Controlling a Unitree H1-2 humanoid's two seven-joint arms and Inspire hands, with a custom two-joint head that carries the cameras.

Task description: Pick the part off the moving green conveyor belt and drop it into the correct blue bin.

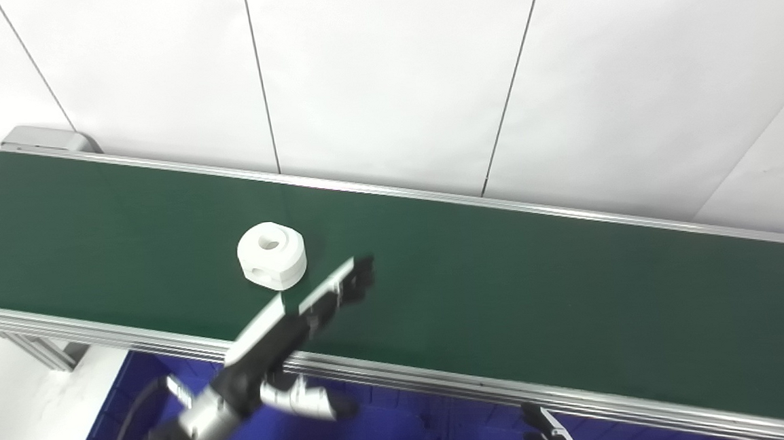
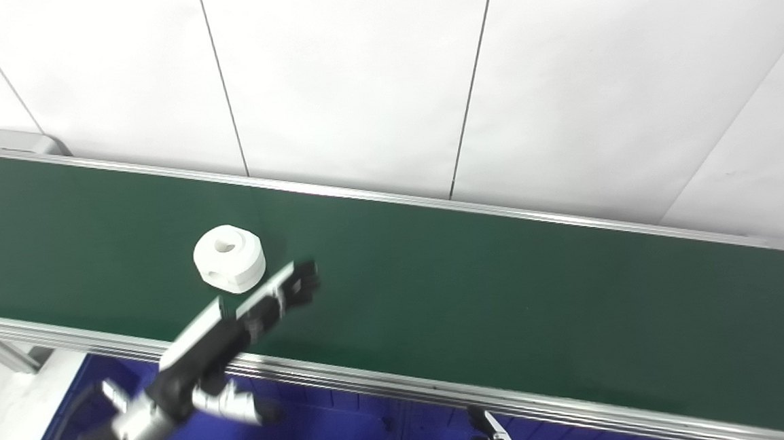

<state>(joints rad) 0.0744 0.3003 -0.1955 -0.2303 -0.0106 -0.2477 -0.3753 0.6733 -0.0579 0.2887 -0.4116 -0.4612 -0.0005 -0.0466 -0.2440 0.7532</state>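
The left hand [image 1: 302, 314], blurred, reaches over the green belt [image 1: 505, 281] with fingers stretched out, grasping nothing. Just beside its fingertips sits the white round part [image 1: 272, 256], holed on top. The right hand [image 1: 548, 431] is cut off, its state unclear, above the blue bin [image 1: 378, 432].

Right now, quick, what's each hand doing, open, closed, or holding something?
Left hand: open, fingers stretched over the belt beside the white part, holding nothing.
Right hand: only fingertips show at the bottom edge; cannot tell.
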